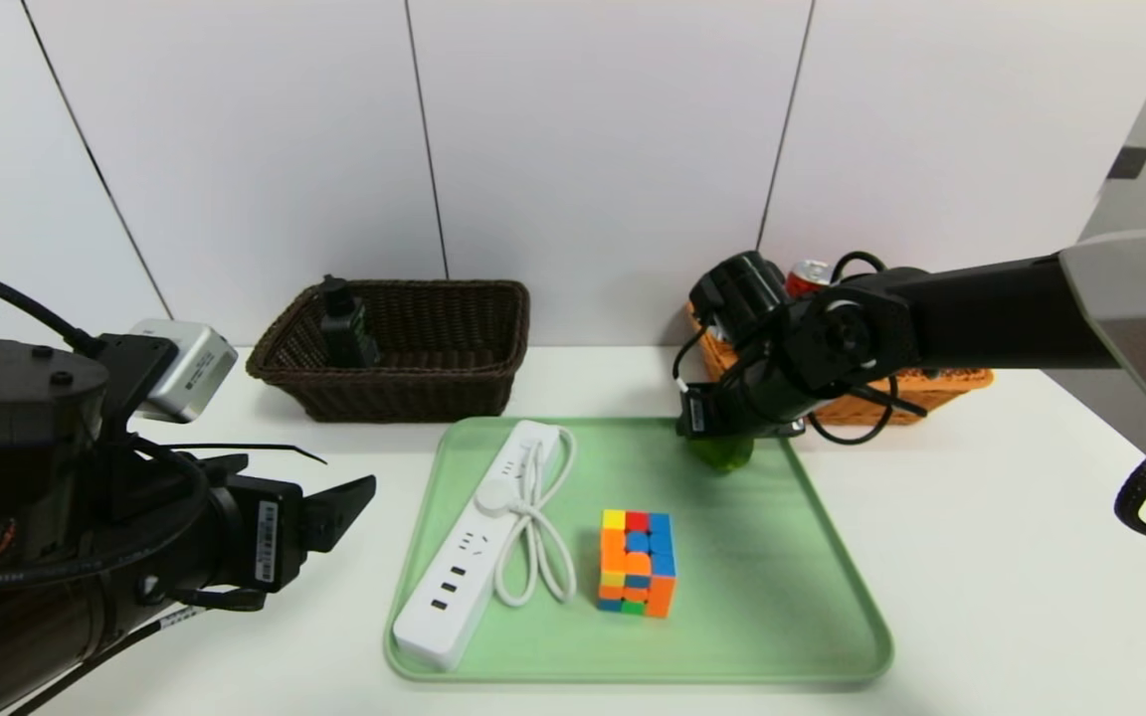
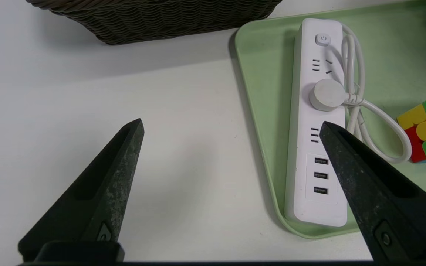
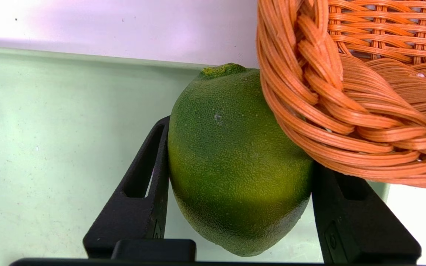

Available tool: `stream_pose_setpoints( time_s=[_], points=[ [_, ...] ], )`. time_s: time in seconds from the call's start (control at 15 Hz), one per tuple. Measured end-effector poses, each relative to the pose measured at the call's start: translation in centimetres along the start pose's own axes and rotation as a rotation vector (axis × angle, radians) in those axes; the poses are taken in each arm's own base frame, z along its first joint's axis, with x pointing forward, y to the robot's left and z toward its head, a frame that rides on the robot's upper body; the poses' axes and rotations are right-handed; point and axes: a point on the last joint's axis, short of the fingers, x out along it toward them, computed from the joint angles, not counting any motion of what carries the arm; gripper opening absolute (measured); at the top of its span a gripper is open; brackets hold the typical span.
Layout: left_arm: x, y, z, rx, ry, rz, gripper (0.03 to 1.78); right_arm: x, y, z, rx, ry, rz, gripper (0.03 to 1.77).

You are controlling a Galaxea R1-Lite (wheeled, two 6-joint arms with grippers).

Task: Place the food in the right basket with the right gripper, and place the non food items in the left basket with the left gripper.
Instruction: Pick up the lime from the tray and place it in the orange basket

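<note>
Two risks: right gripper (image 3: 235, 192) pinching lime (image 3: 235, 166) at tray's (image 1: 832, 636) upper right; orange basket (image 3: 346, 92) rim close, snag possible on lift. Left gripper (image 2: 231, 177) spread, idle lower left.

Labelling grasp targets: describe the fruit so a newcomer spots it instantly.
Find the green tray mid-table, then its far right corner beside the orange basket. The lime sits there, clamped by the right gripper: the tray's only round, dark green thing.

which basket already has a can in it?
The orange basket on the right, behind the right pincer: a red can stands in it. The dark brown basket on the left holds only a black object.
</note>
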Motion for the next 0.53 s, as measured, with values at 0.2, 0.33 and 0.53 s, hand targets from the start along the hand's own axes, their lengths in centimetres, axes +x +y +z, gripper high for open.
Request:
stream_pose_setpoints(
  time_s=[0.2,0.33,0.53],
  points=[
    [-0.1,0.2,0.0,-0.004,-0.003,0.006,1.69,-0.9,0.8,-0.1,-0.013,-0.004,0.034,1.03],
    [-0.2,0.2,0.1,-0.006,-0.008,0.006,1.69,-2.4,1.7,-0.2,-0.025,-0.016,0.075,1.03],
    [-0.6,0.4,0.2,-0.01,-0.018,-0.004,1.69,-5.5,2.9,-0.5,-0.047,-0.059,0.125,1.02]
  ],
)
